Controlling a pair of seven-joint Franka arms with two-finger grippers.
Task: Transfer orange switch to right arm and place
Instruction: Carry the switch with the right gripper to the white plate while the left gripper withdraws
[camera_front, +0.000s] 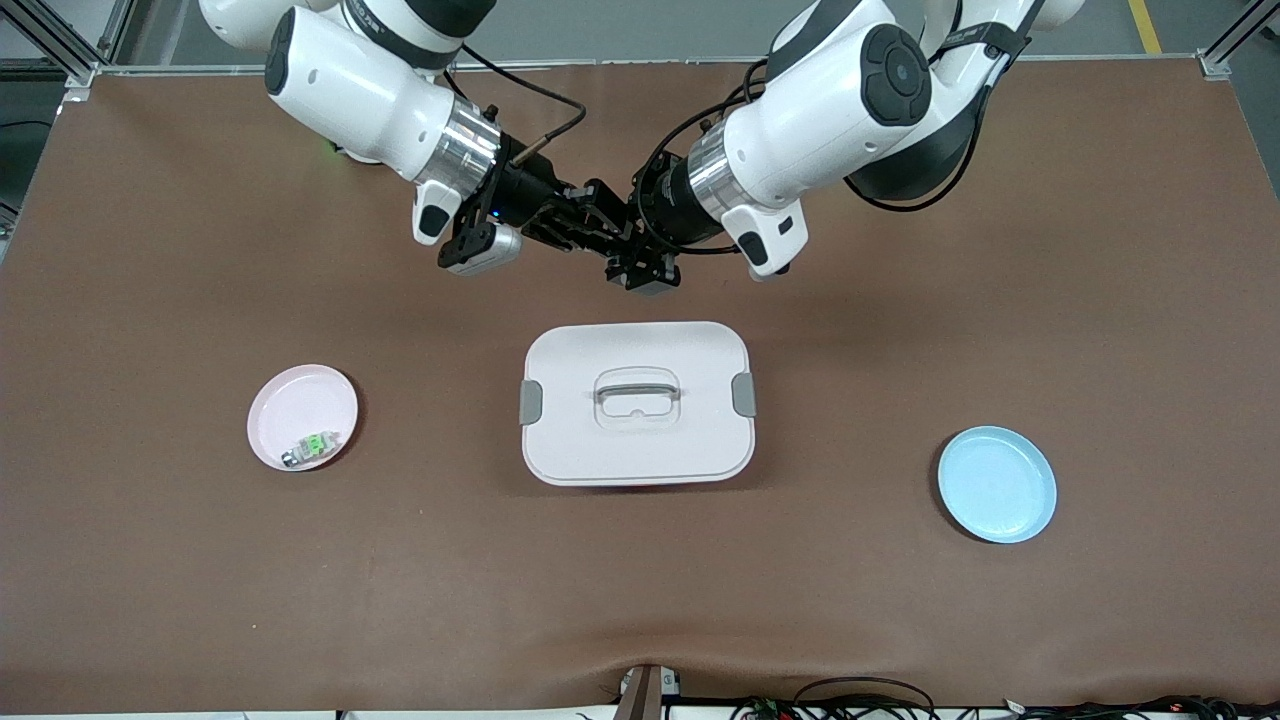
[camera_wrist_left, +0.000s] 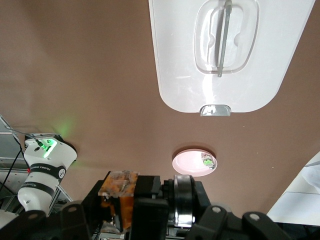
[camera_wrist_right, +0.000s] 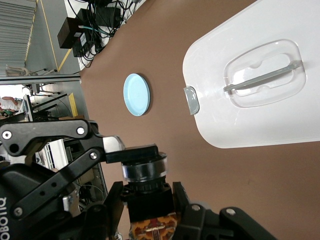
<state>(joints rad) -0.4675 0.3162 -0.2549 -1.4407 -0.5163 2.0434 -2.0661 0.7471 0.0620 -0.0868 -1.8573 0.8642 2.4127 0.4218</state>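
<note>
The orange switch (camera_front: 598, 228), a stubby black cylinder with a silver ring and orange markings, hangs in the air between both grippers, over bare table just past the white box. My right gripper (camera_wrist_right: 146, 202) is shut on its black body (camera_wrist_right: 147, 200), one finger on each side. My left gripper (camera_front: 628, 255) is shut on the switch's other end, by the silver ring (camera_wrist_right: 144, 171). In the left wrist view the switch (camera_wrist_left: 120, 197) lies across the bottom edge, its orange end showing. The two hands meet fingertip to fingertip, the right gripper (camera_front: 568, 222) coming from the right arm's end.
A white lidded box (camera_front: 560, 440) with a handle sits mid-table, nearer the front camera than the grippers. A pink plate (camera_front: 290, 395) holding a small silver-and-green part (camera_front: 312, 447) lies toward the right arm's end. A blue plate (camera_front: 997, 484) lies toward the left arm's end.
</note>
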